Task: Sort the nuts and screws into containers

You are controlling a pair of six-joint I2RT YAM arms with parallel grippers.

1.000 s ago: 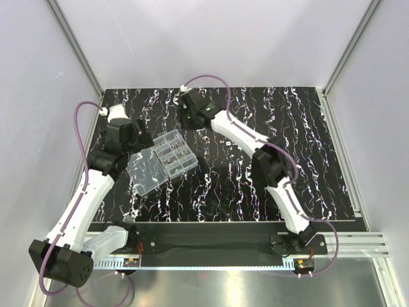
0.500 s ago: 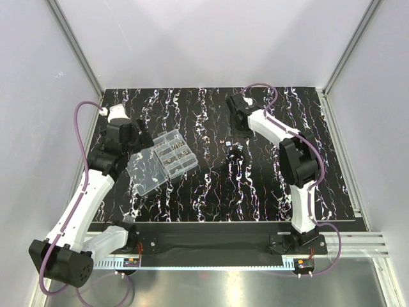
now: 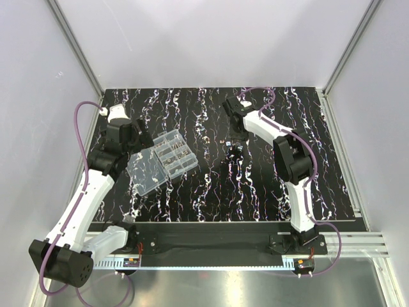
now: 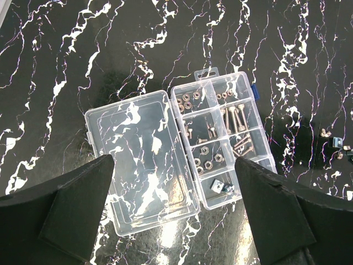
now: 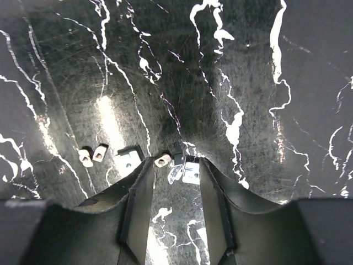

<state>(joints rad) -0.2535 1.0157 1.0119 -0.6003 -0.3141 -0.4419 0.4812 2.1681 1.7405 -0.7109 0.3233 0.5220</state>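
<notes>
The clear organiser box (image 4: pixel 220 138) lies open on the table, its flat lid (image 4: pixel 140 160) folded out to the left. Its containers hold nuts (image 4: pixel 187 102), screws (image 4: pixel 234 118) and square pieces (image 4: pixel 220 187). My left gripper (image 4: pixel 174 165) hovers high above the box (image 3: pixel 174 152), open and holding nothing. My right gripper (image 5: pixel 176 165) is down at the tabletop among loose pieces (image 3: pixel 231 146), its jaws apart. A small nut (image 5: pixel 162 160) and a square silvery piece (image 5: pixel 191 172) lie at its fingertips. Left of them lie two small nuts (image 5: pixel 91 155) and another square piece (image 5: pixel 128 161).
The black marbled tabletop (image 3: pixel 268 185) has white streaks. More loose pieces (image 4: pixel 331 141) show at the right edge of the left wrist view. White walls and aluminium rails (image 3: pixel 339 147) enclose the table.
My right arm swung from beside the box across to the loose pieces at mid-table and lowered there, its jaws narrowing. The left arm and the box have not moved.
</notes>
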